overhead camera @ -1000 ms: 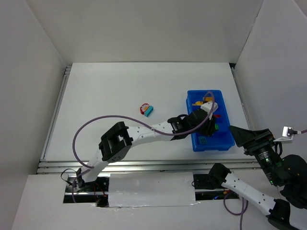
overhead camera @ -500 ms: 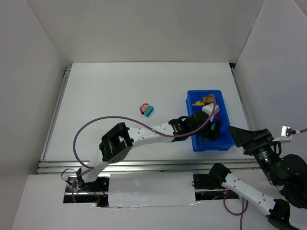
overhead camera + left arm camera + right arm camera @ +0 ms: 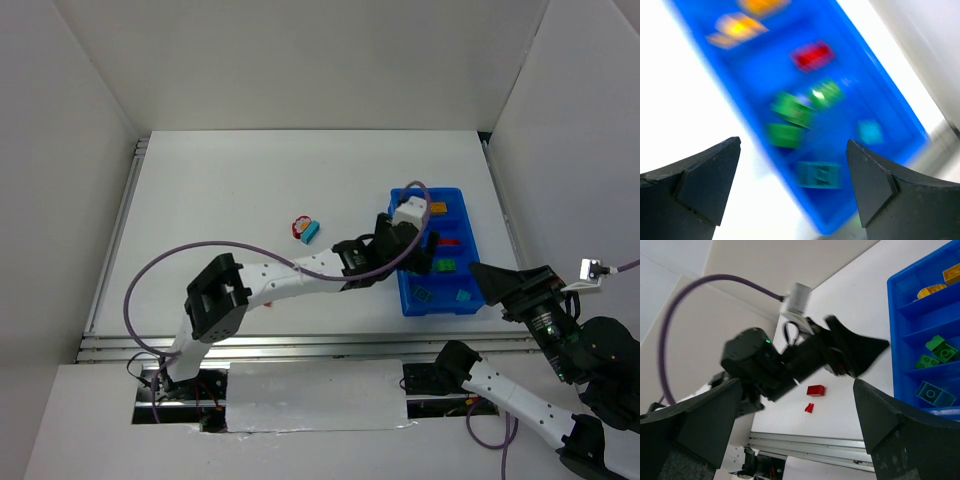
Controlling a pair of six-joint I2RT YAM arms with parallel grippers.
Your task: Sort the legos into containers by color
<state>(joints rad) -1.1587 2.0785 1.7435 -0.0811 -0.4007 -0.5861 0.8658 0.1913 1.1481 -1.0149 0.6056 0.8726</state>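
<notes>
Legos (image 3: 311, 233) | four loose midway between side edges, others in tray (image 3: 440, 309) by table (image 3: 250, 180) right edge | likely light, hard, slippery: pinch flat sides | left tool (image 3: 792, 145) apart above tray | right tool (image 3: 797, 385) apart, empty

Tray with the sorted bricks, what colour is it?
The tray is bright blue, shown best in the top external view.
</notes>
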